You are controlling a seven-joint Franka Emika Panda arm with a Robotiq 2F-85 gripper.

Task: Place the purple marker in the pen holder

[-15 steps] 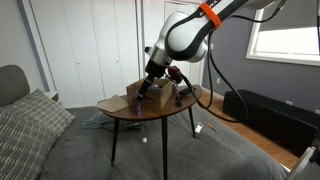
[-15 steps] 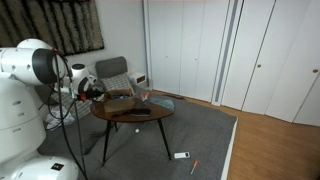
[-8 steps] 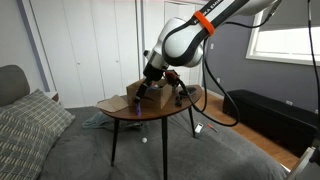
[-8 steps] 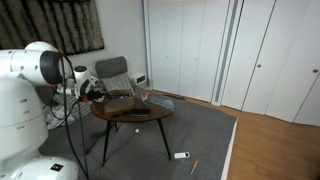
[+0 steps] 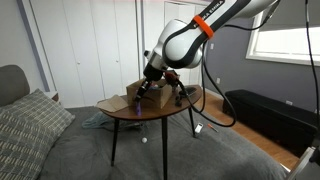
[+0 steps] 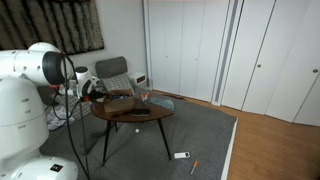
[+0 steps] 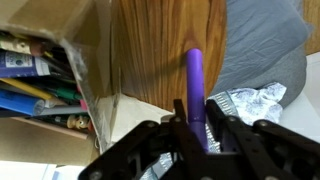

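Note:
In the wrist view the slim purple marker (image 7: 195, 80) stands upright on the wooden tabletop (image 7: 160, 50). My gripper (image 7: 196, 106) has come down over its near end, and both black fingers are closing around its sides, but it is not yet shut on the marker. In an exterior view the gripper (image 5: 149, 90) hangs low over the round table (image 5: 150, 110), right beside the brown cardboard box (image 5: 138, 98). A small dark upright thing, probably the pen holder (image 5: 182, 95), stands further along the table. The pen holder is outside the wrist view.
The open cardboard box (image 7: 70, 60) full of pens and markers sits close on one side of the gripper. Crumpled patterned cloth (image 7: 245, 102) lies on the opposite side. A flat black object (image 6: 140, 112) rests on the table (image 6: 135, 118). Grey carpet surrounds the table.
The jaws are closing from wide open around the purple marker. The arm has barely shifted, and the marker still stands upright on the table.

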